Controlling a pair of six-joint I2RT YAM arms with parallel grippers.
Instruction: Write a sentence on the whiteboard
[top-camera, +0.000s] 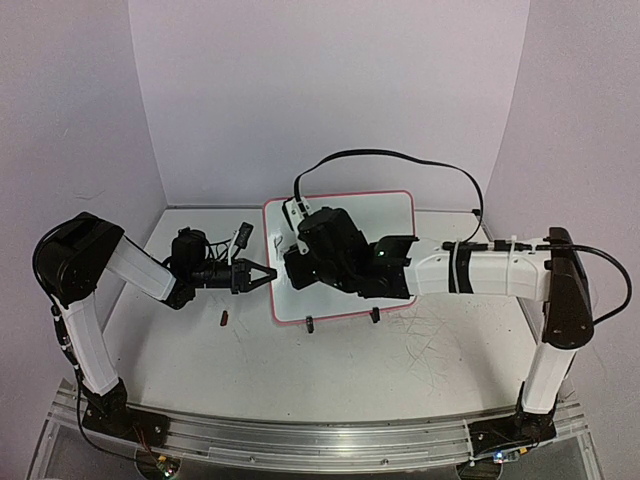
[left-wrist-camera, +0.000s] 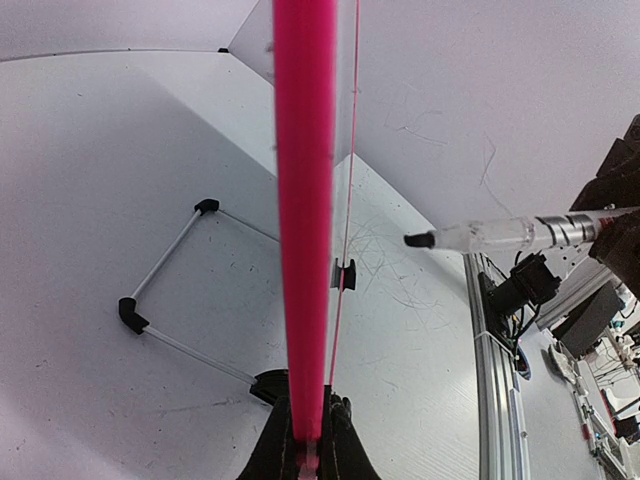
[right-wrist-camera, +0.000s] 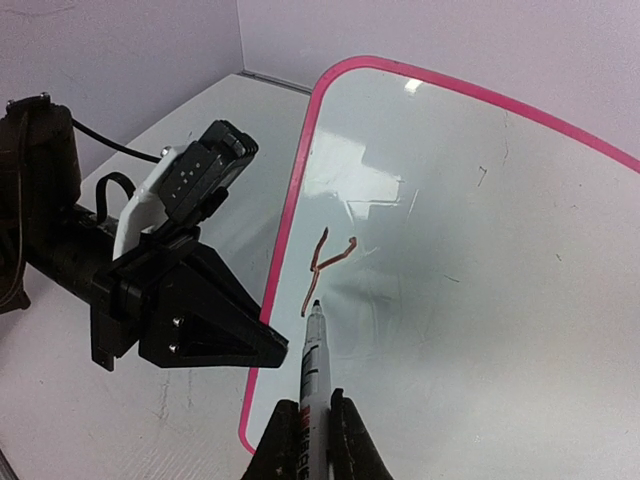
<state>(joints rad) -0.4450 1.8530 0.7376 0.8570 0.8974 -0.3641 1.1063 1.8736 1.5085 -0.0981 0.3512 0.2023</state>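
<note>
Finds the whiteboard (top-camera: 380, 215) near mid-table on two black clip feet (top-camera: 310, 322), long axis running left to right, writing face turned toward the arms. Clamps its left rim in the left gripper (top-camera: 270, 275), jaws nearly together on the thin pink edge. Grips a marker (right-wrist-camera: 312, 350) in the right gripper (right-wrist-camera: 313, 430), jaws narrow around the barrel, long axis in line with the gripper, dark tip pointing at the board's left part. Sets that tip at the foot of the sentence (right-wrist-camera: 325, 262), so far only one reddish-brown forked stroke just inside the left rim. Cannot tell whether tip and surface touch. Shows a small dark cap-like piece (top-camera: 224, 319) on the tabletop (top-camera: 330, 370), left of the board's near corner.
</note>
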